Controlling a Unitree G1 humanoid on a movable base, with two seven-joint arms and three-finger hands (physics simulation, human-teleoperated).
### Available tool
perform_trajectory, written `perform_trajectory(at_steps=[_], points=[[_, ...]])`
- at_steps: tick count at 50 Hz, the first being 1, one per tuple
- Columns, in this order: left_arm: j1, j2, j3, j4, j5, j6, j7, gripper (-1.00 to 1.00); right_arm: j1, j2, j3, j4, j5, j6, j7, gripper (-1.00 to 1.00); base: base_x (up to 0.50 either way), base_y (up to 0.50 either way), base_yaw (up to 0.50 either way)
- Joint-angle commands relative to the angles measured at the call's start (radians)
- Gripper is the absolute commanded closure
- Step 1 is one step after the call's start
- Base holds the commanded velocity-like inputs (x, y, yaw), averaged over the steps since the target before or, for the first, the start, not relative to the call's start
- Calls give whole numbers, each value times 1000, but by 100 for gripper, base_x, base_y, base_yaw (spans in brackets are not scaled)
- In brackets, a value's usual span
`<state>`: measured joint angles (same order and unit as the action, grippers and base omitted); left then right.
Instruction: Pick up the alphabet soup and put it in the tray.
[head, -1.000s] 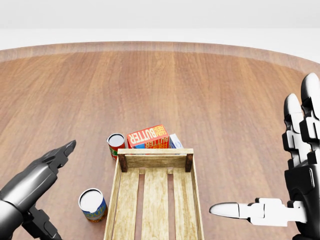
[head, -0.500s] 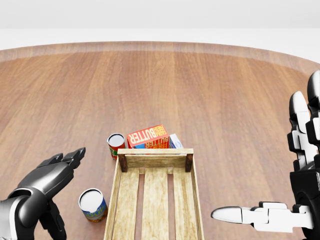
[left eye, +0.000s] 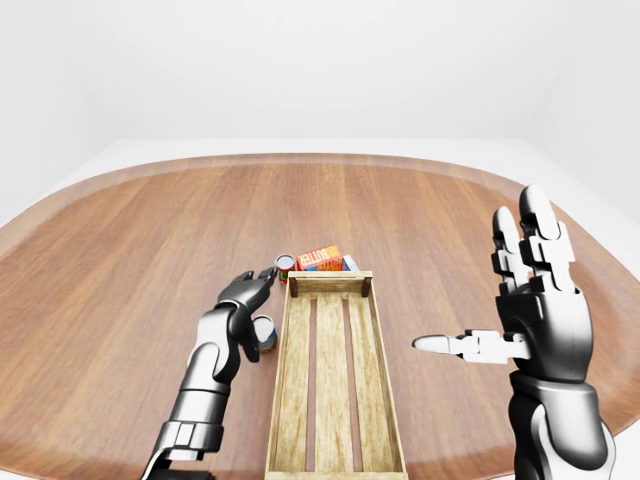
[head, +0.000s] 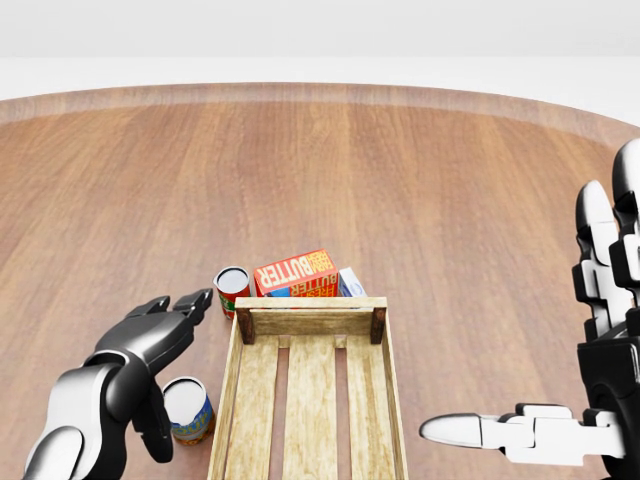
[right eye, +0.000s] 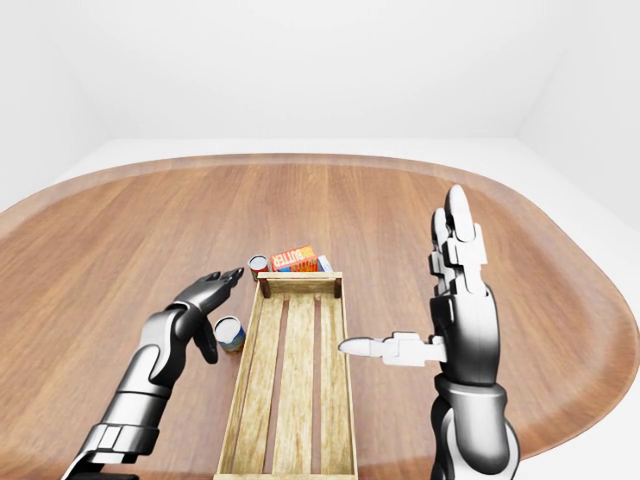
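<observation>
The alphabet soup can (head: 190, 410), white-topped with a blue and orange label, stands upright on the wooden table just left of the tray (head: 312, 322), a long slatted wooden crate with nothing in it. My left hand (head: 178, 365) hovers over the can's left side, open, fingers stretched toward the tray's top-left corner and thumb hanging beside the can. It partly hides the can. My right hand (head: 530, 330) is right of the tray, open, fingers pointing up and thumb pointing left.
A red can (head: 232, 288), an orange butter box (head: 295, 272) and a small blue-white carton (head: 351, 282) stand against the tray's top end. The round table's rim (left eye: 320, 160) curves across the top of the view.
My left hand has moved up and to the right, from the lower-left corner to above the soup can. The right hand sank slightly, then stayed. Cans, box and tray have not moved.
</observation>
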<state>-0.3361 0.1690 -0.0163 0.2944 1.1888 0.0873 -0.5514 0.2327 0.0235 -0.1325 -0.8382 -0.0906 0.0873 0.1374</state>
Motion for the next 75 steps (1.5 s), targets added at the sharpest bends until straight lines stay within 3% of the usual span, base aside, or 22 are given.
perform_trajectory(at_steps=[1, 4, 6, 8, 12, 13, 15, 18, 22, 25, 28, 30, 45, 51, 52, 56, 58, 61, 66, 75], points=[[-24, -19, -35, 29, 28, 0, -12, -100, 6, 4, -8, 6, 5, 0, -1, -98, 0, 0, 0], [-27, -26, -33, 77, 22, 0, 28, -100, 8, 4, -10, 4, 6, 0, 0, -98, 0, 0, 0], [-23, -22, -35, 44, 29, 0, -7, -100, 10, 4, -13, -2, 8, 0, 1, -98, 0, 0, 0], [-28, -22, -36, 89, 26, 0, 25, -100, 11, 6, -16, -2, 8, 0, 1, -98, 0, 0, 0], [-29, -22, -35, 47, 29, 0, -25, -100, 11, 7, -12, -5, 4, 0, -1, -98, 0, 0, 0], [-29, -24, -34, 81, 23, 0, 7, -100, 10, 7, -10, -8, 3, 0, -1, -98, 0, 0, 0], [-23, -21, -36, 40, 31, 0, -32, -100, 8, 7, -11, -8, 2, 0, -3, -98, 0, 0, 0], [-14, -22, -35, 85, 23, 0, 12, -100, 8, 6, -17, -6, 5, 0, -2, -98, 0, 0, 0], [-11, -15, -33, 54, 31, 0, -26, -100, 5, 7, -17, -7, 6, 0, -4, -98, 0, 0, 0], [-20, -17, -32, 116, 22, 0, 14, -100, 9, 7, -15, -11, 6, 0, -3, -98, 0, 0, 0], [-5, -11, -39, 82, 24, 0, -33, -100, 15, 9, -20, -8, 9, 0, -3, -98, 0, 0, 0], [13, -13, -43, 109, 24, 0, -8, -100, 19, 12, -22, -12, 10, 0, -2, -98, 0, 0, 0], [-20, -8, -45, 219, -2, 0, 39, -100, 23, 14, -22, -5, 9, 0, -3, -98, 0, 0, 0], [-24, -8, -44, 186, 0, 0, -9, -100, 24, 14, -22, -6, 6, 0, -4, -98, 0, 0, 0], [-37, -10, -42, 235, -5, 0, 26, -100, 25, 14, -21, -5, 5, 0, -3, -98, 0, 0, 0], [-36, -9, -45, 219, -5, 0, 8, -100, 28, 14, -22, -4, 4, 0, -3, -98, 0, 0, 0], [-46, -11, -44, 274, -13, 0, 47, -100, 28, 15, -22, -5, 4, 0, -2, -98, 0, 0, 0], [-48, -7, -44, 242, -12, 0, 14, -100, 28, 15, -16, -6, 1, 0, -3, -98, 0, 0, 0], [-66, -9, -43, 306, -25, 0, 54, -100, 34, 15, -14, -8, 1, 0, -3, -98, 0, 0, 0], [-67, -7, -50, 315, -30, 0, 51, -100, 33, 16, -23, -17, 2, 0, -1, -98, 0, 0, 0]])
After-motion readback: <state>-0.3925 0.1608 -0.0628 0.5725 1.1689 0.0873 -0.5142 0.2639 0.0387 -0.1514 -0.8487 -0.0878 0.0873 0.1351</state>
